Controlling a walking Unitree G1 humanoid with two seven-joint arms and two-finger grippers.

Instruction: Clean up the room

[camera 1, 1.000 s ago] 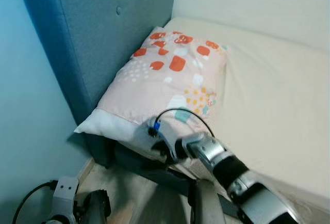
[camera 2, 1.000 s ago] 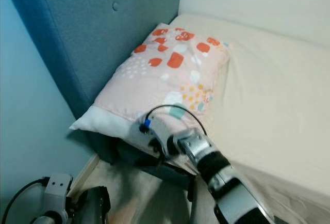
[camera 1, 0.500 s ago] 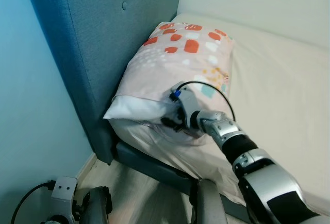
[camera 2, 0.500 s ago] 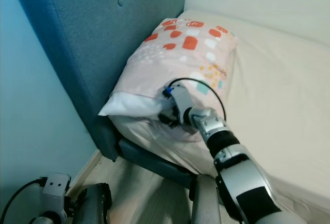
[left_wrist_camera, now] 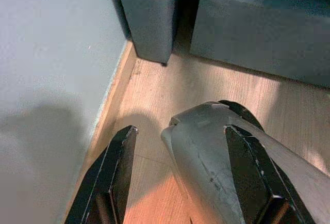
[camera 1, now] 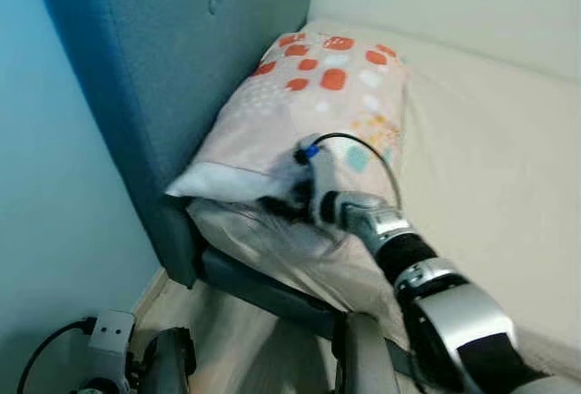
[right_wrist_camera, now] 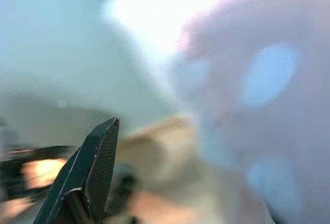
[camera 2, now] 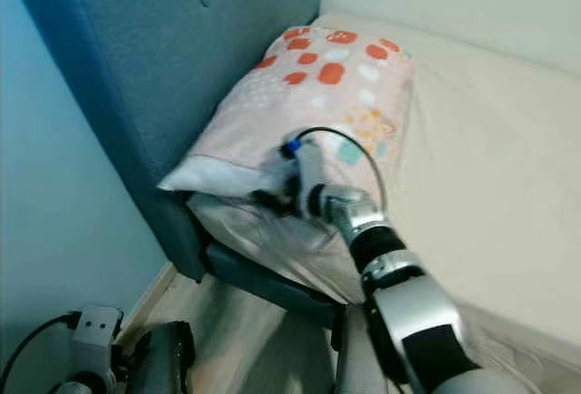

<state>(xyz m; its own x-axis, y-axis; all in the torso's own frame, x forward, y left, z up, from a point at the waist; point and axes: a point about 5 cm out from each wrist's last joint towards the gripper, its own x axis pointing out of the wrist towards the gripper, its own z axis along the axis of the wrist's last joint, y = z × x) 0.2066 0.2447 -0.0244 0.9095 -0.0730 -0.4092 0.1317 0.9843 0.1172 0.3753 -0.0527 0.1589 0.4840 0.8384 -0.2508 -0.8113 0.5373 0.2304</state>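
Blue walls and a teal padded headboard fill the nine o'clock side of the left eye view, with the cream mattress running off toward three o'clock. The patterned pillow lies against the headboard at twelve o'clock. Compared with a second ago, its near end is now bunched and raised off the mattress edge, and the right gripper has gone from below that end to pressing into it. Only one of the fingers is in plain view, so whether they pinch it cannot be told. The pillow appears to be getting squared up on the bed as part of the tidying, and that step looks underway rather than finished.

From the right eye view, the right gripper sits at the white corner of the pillow, which overhangs the dark bed frame at six o'clock. The headboard stands close at nine o'clock and leaves little room to swing the corner that way.

Seen from the left wrist, the left gripper hangs idle with its fingers spread wide and empty over the wooden floor, beside the wall skirting and the bed's base.

Through the right wrist camera everything is blurred; one black finger shows to the left of the pale pillow cloth.
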